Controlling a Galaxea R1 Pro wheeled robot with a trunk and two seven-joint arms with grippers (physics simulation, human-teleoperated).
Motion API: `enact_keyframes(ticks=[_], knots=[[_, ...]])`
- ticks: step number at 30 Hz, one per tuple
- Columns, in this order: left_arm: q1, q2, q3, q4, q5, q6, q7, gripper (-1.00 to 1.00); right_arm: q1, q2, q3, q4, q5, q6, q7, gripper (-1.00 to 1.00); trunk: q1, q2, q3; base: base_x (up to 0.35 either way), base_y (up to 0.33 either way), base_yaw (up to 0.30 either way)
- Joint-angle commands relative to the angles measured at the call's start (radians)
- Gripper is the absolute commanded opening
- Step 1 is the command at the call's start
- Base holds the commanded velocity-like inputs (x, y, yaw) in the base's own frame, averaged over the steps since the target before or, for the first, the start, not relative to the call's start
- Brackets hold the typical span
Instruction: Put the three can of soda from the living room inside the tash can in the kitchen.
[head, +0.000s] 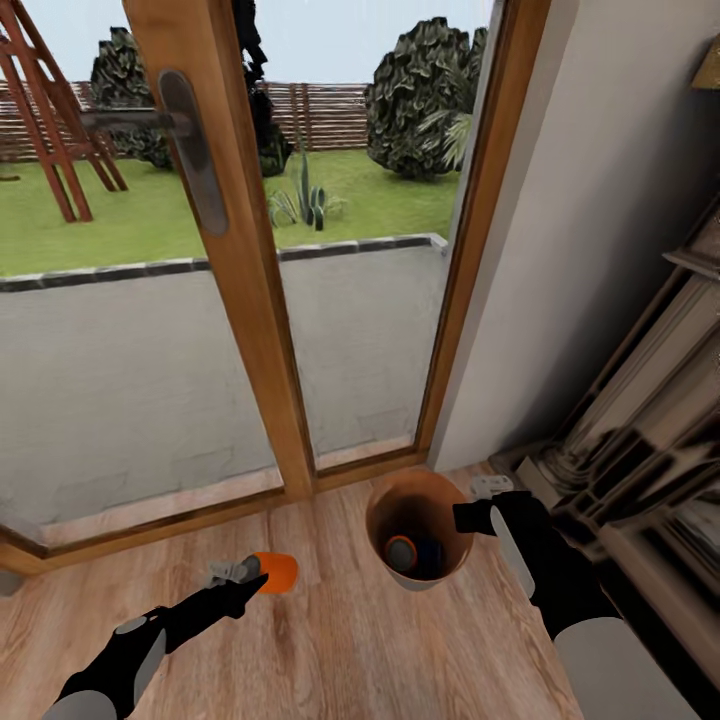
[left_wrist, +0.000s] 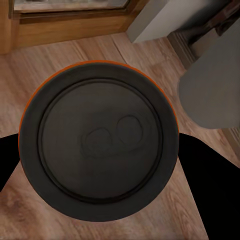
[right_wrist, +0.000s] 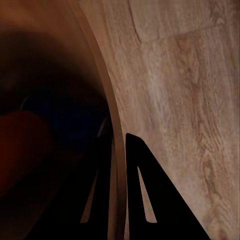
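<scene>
The trash can (head: 437, 579) stands on the wood floor by the glass door, copper-brown inside. An orange soda can (head: 401, 553) and a dark blue one (head: 431, 553) lie at its bottom. My right gripper (head: 466, 517) is at the can's right rim. In the right wrist view its fingers (right_wrist: 145, 175) straddle that rim (right_wrist: 102, 95), shut on it. My left gripper (head: 258, 577) is low, left of the trash can, and shut on a third, orange soda can (head: 279, 572). That can's dark end (left_wrist: 100, 142) faces the left wrist camera, with the trash can's grey wall (left_wrist: 210, 95) beyond.
A wood-framed glass door (head: 250, 300) with a grey handle (head: 190, 140) stands just behind the trash can, with a garden outside. A white wall (head: 590, 200) and a pale stone mantel-like structure (head: 640, 450) close off the right. Open wood floor (head: 330, 660) lies in front.
</scene>
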Motion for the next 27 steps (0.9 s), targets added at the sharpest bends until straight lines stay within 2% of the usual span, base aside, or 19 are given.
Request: enact_keyframes(ticks=[1, 21, 26, 27], knots=[[0.000, 0.002, 0.000, 0.000, -0.001, 0.000, 0.000, -1.00, 0.000, 0.000, 0.000, 0.000, -0.016, 0.000, 0.006, -1.00, -0.004, 0.007, 0.005, 0.000, 0.000, 0.000], [0.000, 0.005, 0.000, 0.000, -0.002, 0.000, -0.001, -1.00, 0.000, 0.000, -0.001, 0.000, -0.016, 0.000, 0.007, -1.00, -0.081, 0.147, 0.101, 0.000, 0.000, 0.000], [0.000, 0.005, 0.000, 0.000, -0.001, 0.000, -0.010, -1.00, 0.000, 0.000, -0.001, 0.001, -0.014, -0.001, 0.006, -1.00, -0.081, 0.147, 0.106, 0.000, 0.000, 0.000], [0.000, 0.005, 0.000, 0.000, -0.001, 0.000, -0.026, -1.00, 0.000, 0.000, 0.000, 0.009, -0.012, -0.004, 0.006, -1.00, -0.081, 0.147, 0.107, 0.000, 0.000, 0.000]])
